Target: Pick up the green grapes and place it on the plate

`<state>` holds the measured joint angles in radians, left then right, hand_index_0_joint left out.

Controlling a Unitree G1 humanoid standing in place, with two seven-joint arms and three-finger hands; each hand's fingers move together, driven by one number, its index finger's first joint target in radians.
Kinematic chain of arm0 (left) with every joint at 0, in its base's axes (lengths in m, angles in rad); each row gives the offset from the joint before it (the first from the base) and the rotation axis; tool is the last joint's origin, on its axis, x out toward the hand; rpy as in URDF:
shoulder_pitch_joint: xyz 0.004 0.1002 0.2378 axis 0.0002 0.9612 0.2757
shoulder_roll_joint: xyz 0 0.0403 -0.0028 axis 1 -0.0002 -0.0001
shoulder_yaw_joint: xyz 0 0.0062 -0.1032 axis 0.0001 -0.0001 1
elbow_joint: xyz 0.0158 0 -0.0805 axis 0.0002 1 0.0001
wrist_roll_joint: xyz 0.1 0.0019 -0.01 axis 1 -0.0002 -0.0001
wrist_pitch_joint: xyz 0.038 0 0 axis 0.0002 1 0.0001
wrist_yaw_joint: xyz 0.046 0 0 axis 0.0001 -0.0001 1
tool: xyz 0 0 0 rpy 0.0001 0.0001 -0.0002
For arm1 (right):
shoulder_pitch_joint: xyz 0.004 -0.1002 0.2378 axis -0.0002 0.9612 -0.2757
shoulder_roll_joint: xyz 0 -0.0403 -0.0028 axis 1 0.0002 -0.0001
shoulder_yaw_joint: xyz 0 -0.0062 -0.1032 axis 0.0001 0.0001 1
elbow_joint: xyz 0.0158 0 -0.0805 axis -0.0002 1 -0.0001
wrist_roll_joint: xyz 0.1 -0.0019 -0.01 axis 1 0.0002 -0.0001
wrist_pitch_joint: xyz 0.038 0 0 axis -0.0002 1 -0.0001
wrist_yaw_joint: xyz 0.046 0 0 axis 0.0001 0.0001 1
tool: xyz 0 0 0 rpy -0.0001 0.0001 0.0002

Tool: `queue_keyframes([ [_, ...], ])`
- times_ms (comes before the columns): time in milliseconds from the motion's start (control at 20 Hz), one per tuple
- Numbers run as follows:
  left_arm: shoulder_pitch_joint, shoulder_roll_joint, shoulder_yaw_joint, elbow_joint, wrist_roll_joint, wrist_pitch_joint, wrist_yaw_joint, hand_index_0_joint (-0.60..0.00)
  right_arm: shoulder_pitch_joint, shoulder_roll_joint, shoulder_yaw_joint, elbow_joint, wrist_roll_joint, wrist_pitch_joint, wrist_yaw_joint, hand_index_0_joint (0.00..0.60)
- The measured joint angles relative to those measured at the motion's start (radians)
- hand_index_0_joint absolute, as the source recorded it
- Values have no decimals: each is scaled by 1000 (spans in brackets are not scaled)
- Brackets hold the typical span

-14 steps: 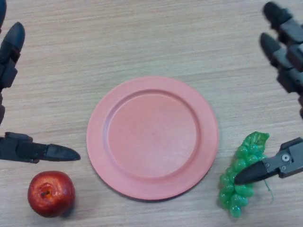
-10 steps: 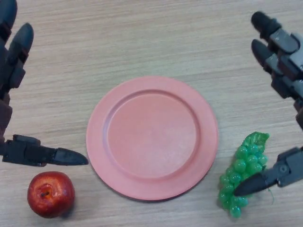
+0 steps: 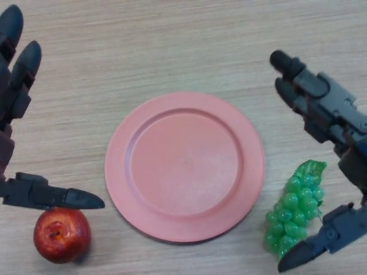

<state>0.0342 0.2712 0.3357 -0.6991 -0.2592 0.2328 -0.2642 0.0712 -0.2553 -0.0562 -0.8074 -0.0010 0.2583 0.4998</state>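
A bunch of green grapes lies on the wooden table, just right of the pink plate. The plate is empty. My right hand comes in from the right, open, its fingers stretched out above and beyond the grapes, its thumb low at the grapes' near side. The grapes lie in the gap between thumb and fingers, untouched as far as I can see. My left hand is open at the left edge, its thumb just above a red apple.
A red apple sits at the near left, beside the plate's lower left rim. The wooden table stretches beyond the plate.
My right hand has moved left and nearer, its fingers now over the area above the grapes; its thumb has dropped toward the near edge. The left hand shifted slightly. The grapes have not moved.
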Motion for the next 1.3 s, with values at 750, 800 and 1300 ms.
queue_keyframes([
  [750,-17,1,-4,91,42,-21,1,0,-88,-67,-42,880,-314,-655,4,0],
  [800,-19,2,-3,89,42,-21,1,0,-103,-77,-41,923,-331,-677,2,0],
  [1300,-18,4,1,109,48,-29,29,0,-201,-101,-13,1290,-450,-1008,-304,600],
])
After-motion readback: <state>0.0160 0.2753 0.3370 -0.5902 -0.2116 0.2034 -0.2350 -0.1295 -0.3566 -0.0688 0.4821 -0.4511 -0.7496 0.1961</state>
